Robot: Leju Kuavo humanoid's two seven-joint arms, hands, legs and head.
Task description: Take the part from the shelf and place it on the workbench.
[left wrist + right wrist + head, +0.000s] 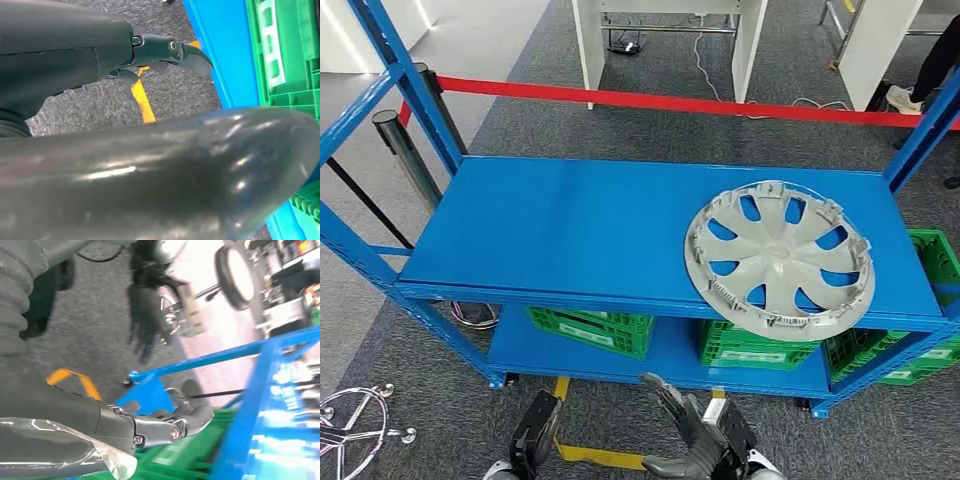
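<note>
Head view is showing the grey hubcap (779, 262) overhanging the blue shelf's (569, 230) front edge; right hand (690, 430) is spread, empty; left hand (535, 435) state unclear. Advise gripping the overhanging rim.

The hubcap (779, 259) lies on the shelf (569, 225), toward its right end; crates (593, 329) sit beneath it. Both hands, the left hand (535, 432) and the right hand (690, 428), hang before the shelf.

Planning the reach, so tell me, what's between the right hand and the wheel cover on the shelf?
In the head view, the blue shelf's front edge and green crates beneath it lie between the right hand and the wheel cover.
</note>
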